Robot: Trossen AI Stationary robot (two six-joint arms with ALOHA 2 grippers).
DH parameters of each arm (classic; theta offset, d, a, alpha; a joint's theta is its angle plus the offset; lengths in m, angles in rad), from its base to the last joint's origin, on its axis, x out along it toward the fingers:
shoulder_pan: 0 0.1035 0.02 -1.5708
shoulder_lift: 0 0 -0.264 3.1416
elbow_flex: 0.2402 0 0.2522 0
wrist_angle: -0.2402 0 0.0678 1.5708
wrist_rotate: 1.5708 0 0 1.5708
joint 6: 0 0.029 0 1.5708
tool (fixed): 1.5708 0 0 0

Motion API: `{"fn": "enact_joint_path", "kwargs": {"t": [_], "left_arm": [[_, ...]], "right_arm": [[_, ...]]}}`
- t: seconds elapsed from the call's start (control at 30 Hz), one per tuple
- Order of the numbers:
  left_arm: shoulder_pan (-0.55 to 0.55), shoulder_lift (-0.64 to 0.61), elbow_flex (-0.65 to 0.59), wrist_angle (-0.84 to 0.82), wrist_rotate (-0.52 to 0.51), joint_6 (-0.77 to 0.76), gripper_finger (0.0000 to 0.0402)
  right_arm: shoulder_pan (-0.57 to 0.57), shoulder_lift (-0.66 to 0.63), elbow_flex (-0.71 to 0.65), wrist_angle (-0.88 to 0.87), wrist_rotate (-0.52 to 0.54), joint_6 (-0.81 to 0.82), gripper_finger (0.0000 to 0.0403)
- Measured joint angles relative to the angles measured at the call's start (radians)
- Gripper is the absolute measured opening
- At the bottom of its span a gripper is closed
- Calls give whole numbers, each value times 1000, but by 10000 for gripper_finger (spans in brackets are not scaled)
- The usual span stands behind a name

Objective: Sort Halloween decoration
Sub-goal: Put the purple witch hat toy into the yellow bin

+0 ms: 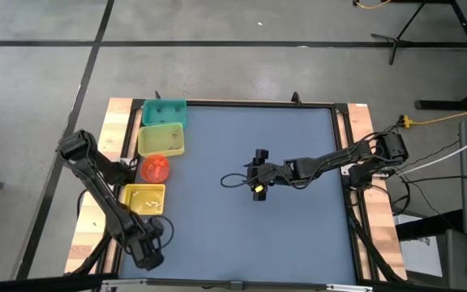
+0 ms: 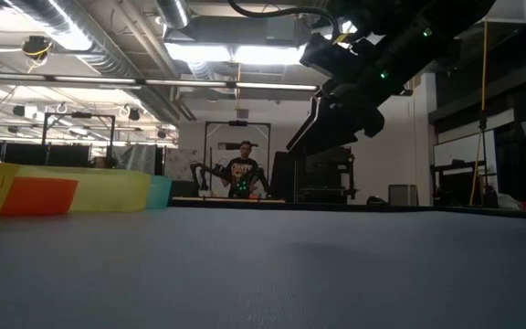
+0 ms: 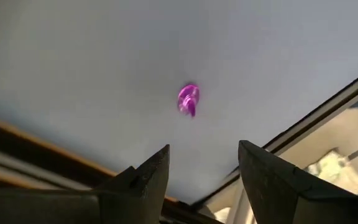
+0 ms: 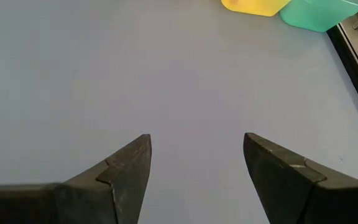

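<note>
A small purple trinket (image 3: pixel 188 99) of the Halloween decoration lies on the blue mat near the table's near left corner, showing only in the left wrist view. My left gripper (image 3: pixel 204 152) hovers over that corner (image 1: pixel 148 256), pointing steeply down. It is open, and the trinket lies a little ahead of its fingertips, untouched. My right gripper (image 4: pixel 196 140) hangs open over the middle of the mat (image 1: pixel 258 182) with nothing between its fingers.
Along the mat's left edge stand a teal bin (image 1: pixel 164 111), a yellow bin (image 1: pixel 162 139), a round red bin (image 1: pixel 155 167) and a second yellow bin (image 1: pixel 143 199). The table's wooden border and dark frame (image 3: pixel 36 155) run close to the left gripper. A person stands far behind the table (image 2: pixel 243 169).
</note>
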Motion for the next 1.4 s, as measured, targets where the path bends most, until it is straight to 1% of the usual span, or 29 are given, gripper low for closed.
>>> {"fn": "enact_joint_path", "kwargs": {"t": [0.13, 0.47, 0.77, 0.97, 1.2, 1.4], "left_arm": [[-2, 44, 0, 27, -1, 69, 174], [-1, 110, 0, 28, -2, 92, 174], [-1, 112, 0, 27, -3, 93, 174], [-1, 112, 0, 17, -34, 93, 161], [-2, 112, 0, 16, 4, 92, 151], [-1, 112, 0, 16, -13, 92, 151]], "right_arm": [[0, 0, 0, 0, 0, 0, 255], [0, 0, 0, 0, 0, 0, 255], [0, 0, 0, 0, 0, 0, 255], [0, 0, 0, 0, 0, 0, 255], [0, 0, 0, 0, 0, 0, 255], [0, 0, 0, 0, 0, 0, 255]]}}
